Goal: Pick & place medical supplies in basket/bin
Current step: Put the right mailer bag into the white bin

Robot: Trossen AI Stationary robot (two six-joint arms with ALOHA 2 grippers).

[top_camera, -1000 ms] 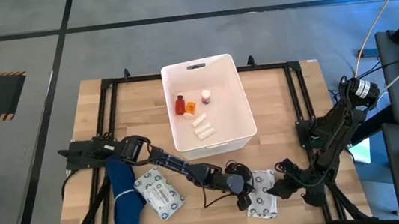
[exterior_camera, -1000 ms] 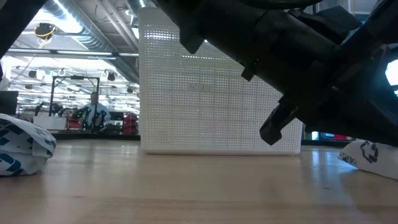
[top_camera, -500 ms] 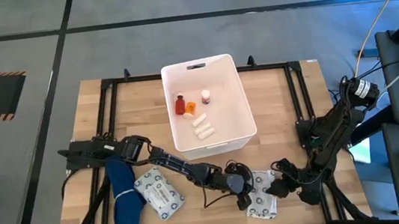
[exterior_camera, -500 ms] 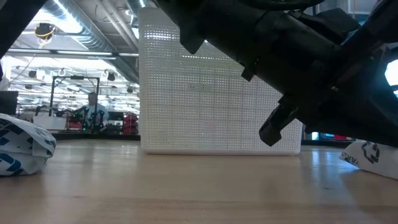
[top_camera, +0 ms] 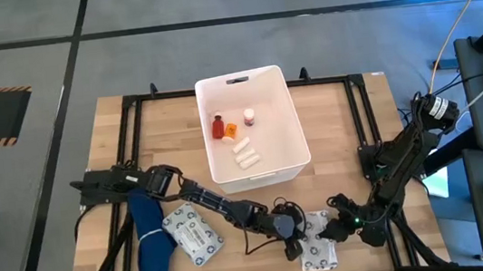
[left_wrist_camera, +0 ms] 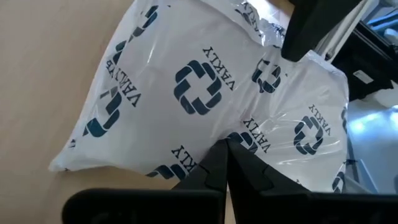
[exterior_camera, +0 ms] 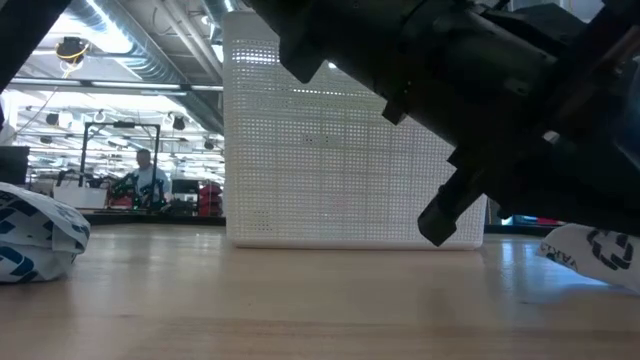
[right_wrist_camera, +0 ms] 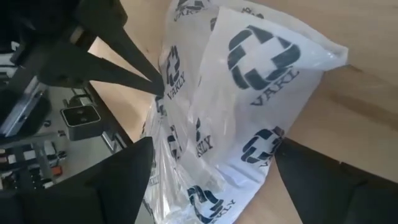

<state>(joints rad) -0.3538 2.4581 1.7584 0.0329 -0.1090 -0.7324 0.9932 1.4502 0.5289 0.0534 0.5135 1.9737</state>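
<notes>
**Both pincers at one soft packet**

Left pincer is pressed together on the white packet at the near edge of the desk; right pincer stands spread around the packet's other end. It looks light, limp, slippery; better to pinch a fold. The tub is near, with free room between.

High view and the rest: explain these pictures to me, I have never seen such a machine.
Two dark robot arms work at a wooden table. One camera looks down from above, one sits at table height, one rides on each wrist. The left claw pinches a white soft packet with blue print; the right claw is open beside it. A second such packet and a blue cloth lie nearby. The white plastic tub holds a red bottle, two small vials and white cylinders.
</notes>
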